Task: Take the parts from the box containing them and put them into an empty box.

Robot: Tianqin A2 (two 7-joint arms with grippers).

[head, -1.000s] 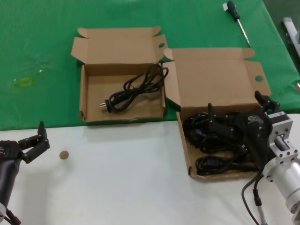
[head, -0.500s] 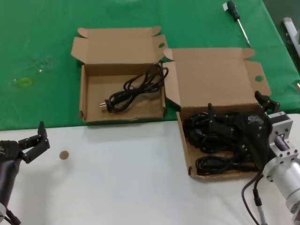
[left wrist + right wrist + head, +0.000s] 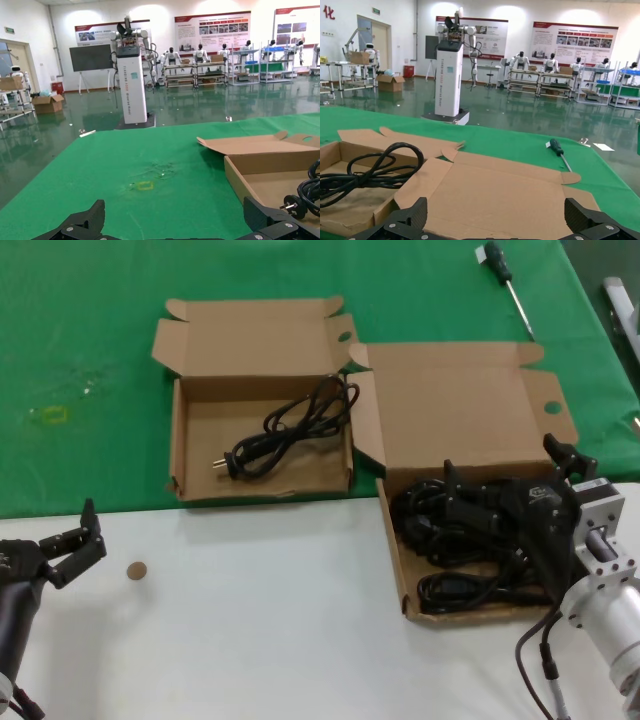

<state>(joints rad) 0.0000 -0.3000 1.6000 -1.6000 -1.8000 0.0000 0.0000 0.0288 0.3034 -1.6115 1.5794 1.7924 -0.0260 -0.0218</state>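
The larger, shallow box [image 3: 392, 540] at the right holds several black power cords [image 3: 450, 540] in a loose heap. Its lid [image 3: 455, 410] lies open behind it and fills the lower middle of the right wrist view [image 3: 495, 190]. My right gripper [image 3: 500, 462] is open and hovers over this heap, holding nothing, and it shows open in the right wrist view [image 3: 496, 212]. The smaller, deeper box [image 3: 200, 425] at the left holds one cord [image 3: 285, 430], also seen in the right wrist view [image 3: 370, 170]. My left gripper [image 3: 78, 545] is open and empty at the front left, also open in its wrist view [image 3: 175, 215].
A screwdriver [image 3: 505, 280] lies on the green cloth [image 3: 80, 340] at the back right. A small brown disc [image 3: 136, 570] lies on the white table [image 3: 260, 620] near my left gripper. A yellowish mark [image 3: 50, 415] is on the cloth at the left.
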